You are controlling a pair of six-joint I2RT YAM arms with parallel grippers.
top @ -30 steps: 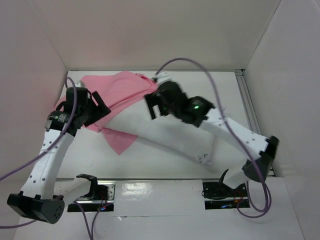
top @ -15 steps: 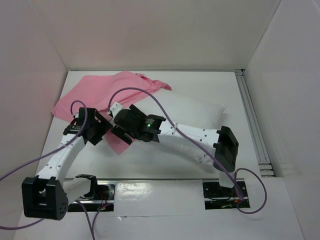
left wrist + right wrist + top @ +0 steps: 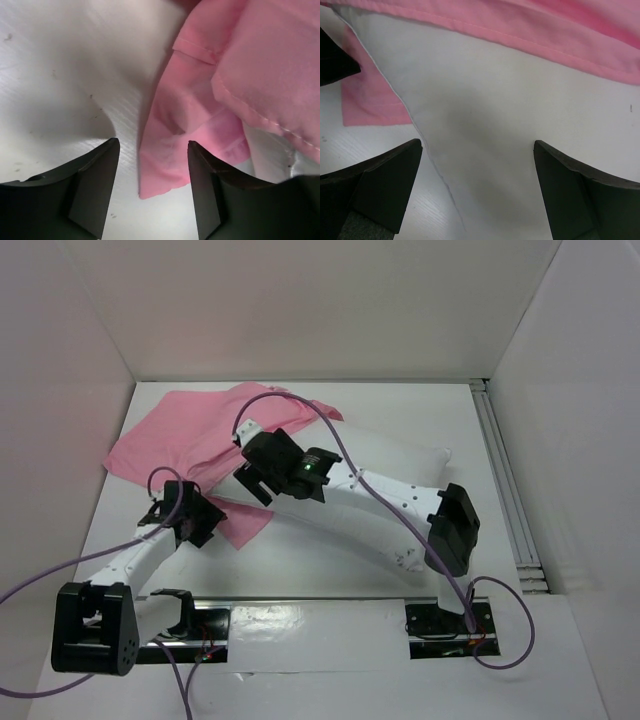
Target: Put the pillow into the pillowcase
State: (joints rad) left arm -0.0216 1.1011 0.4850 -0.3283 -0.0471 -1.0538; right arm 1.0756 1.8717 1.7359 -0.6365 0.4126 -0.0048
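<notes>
The pink pillowcase (image 3: 170,435) lies spread at the far left, its edge draped over the left end of the white pillow (image 3: 400,465), which lies diagonally across the middle. My left gripper (image 3: 210,523) is low over the table, open, with the pillowcase's loose corner (image 3: 165,170) lying between its fingers (image 3: 95,190) but not pinched. My right gripper (image 3: 250,478) hovers wide open over the pillow's left end (image 3: 495,100), just below the pink hem (image 3: 545,30); nothing is between its fingertips (image 3: 555,180).
White walls close in the table at the back and both sides. A metal rail (image 3: 505,490) runs along the right edge. The two arm bases (image 3: 440,625) stand on a taped strip at the near edge.
The right gripper swung left from the pillow's middle to its left end. The left gripper drew back toward the near edge and narrowed a little. The pillowcase lies about as before.
</notes>
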